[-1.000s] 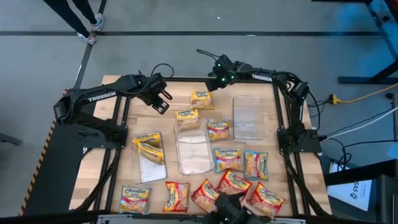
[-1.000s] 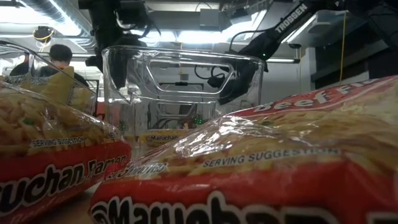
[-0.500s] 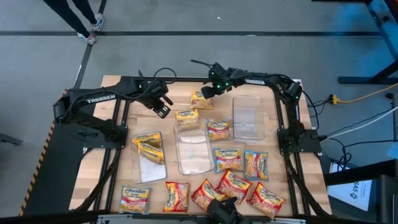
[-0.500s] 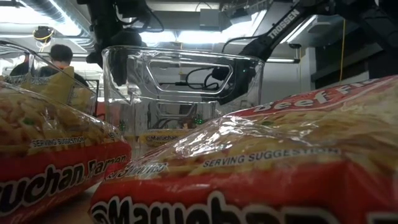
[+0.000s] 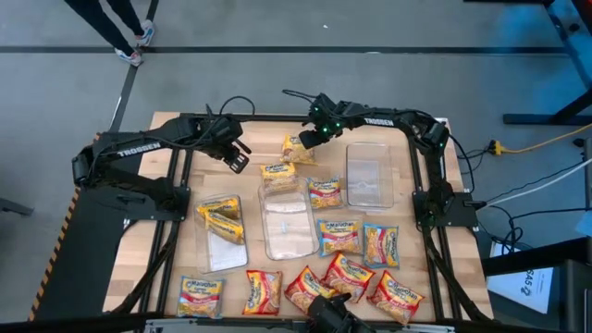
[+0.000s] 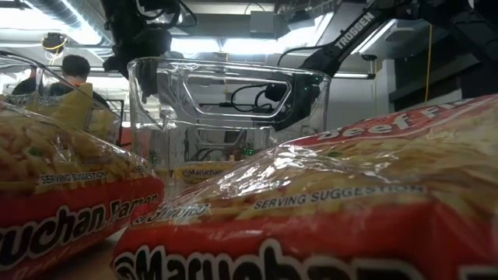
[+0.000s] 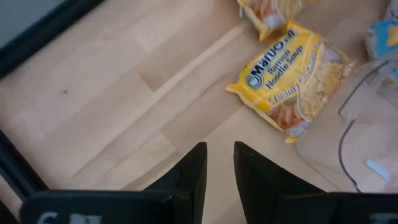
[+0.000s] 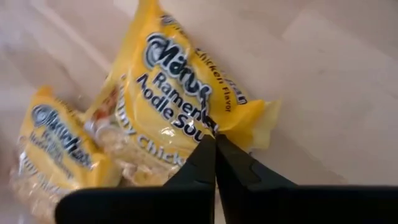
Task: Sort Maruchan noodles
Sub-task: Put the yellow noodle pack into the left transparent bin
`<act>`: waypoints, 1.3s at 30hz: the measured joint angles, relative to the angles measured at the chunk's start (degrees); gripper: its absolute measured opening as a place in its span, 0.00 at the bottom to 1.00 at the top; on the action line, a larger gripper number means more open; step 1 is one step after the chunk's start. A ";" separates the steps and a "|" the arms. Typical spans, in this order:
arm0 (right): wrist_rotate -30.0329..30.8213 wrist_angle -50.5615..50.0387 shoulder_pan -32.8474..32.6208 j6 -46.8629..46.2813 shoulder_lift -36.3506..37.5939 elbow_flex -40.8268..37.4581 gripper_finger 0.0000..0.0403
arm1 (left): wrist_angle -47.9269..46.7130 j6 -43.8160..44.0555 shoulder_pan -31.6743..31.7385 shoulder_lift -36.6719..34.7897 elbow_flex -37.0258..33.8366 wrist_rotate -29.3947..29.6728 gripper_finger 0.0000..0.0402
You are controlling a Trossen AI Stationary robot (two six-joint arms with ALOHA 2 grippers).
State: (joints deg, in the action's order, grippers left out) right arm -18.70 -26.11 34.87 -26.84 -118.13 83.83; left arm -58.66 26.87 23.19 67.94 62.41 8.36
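Right gripper (image 8: 215,144) has dropped and pinched shut on the yellow chicken ramen packet's (image 5: 298,148) edge at table's 12 o'clock — lift slow, thin hold; left gripper (image 7: 219,163) idles, narrowly parted.

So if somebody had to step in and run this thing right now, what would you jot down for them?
Right gripper: shut on the edge of a yellow packet at the table's far side, not yet lifted.
Left gripper: holds nothing, fingers slightly apart, hovering over bare wood near another yellow packet.
Done: two yellow packets lie in the left clear tray.
Left: the middle tray and right tray hold no packets. Yellow, red-orange and blue-edged packets lie loose around the trays, most along the near edge.
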 joint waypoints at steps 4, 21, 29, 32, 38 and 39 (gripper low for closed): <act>-3.49 2.91 -0.02 1.42 0.00 0.00 0.01 | -0.23 0.00 0.01 -0.59 0.00 1.69 0.19; -14.21 17.86 -4.30 4.62 0.26 8.14 0.00 | -3.86 2.74 0.03 -4.36 0.00 15.60 0.19; -15.71 15.81 -9.23 7.83 0.26 16.47 0.00 | -3.84 4.14 -0.01 -13.76 0.00 15.26 0.19; -15.69 14.18 -11.86 9.36 0.28 18.43 0.00 | -3.85 4.23 -0.01 -17.38 0.00 11.29 0.19; -15.16 14.14 -17.83 10.70 0.28 20.64 0.00 | -4.28 6.00 -0.08 -22.01 0.00 1.71 0.19; -14.94 14.15 -18.88 10.70 0.28 20.96 0.00 | -5.11 6.01 -0.08 -22.40 0.00 1.30 0.19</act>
State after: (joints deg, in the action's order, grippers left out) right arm -33.64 -11.96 15.99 -16.14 -117.84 104.79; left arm -63.76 32.88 23.11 45.54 62.41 9.67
